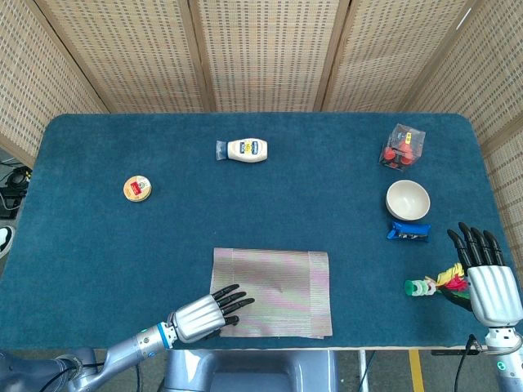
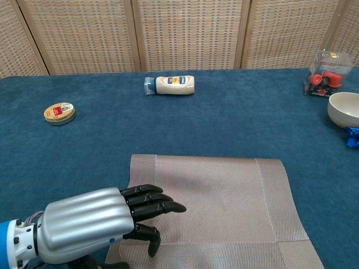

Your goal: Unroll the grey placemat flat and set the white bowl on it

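The grey placemat (image 1: 278, 290) (image 2: 219, 207) lies unrolled and flat at the front middle of the blue table. My left hand (image 1: 204, 313) (image 2: 101, 224) rests at its front left corner, fingers stretched over the mat and holding nothing. The white bowl (image 1: 408, 199) (image 2: 343, 109) stands upright at the right, off the mat. My right hand (image 1: 486, 278) hovers at the front right edge, fingers spread and empty, well short of the bowl.
A blue packet (image 1: 408, 232) lies just in front of the bowl, and a colourful ring toy (image 1: 437, 283) lies beside my right hand. A clear box with red pieces (image 1: 401, 147) stands behind the bowl. A mayonnaise bottle (image 1: 243, 150) and a round tin (image 1: 137, 189) lie further back.
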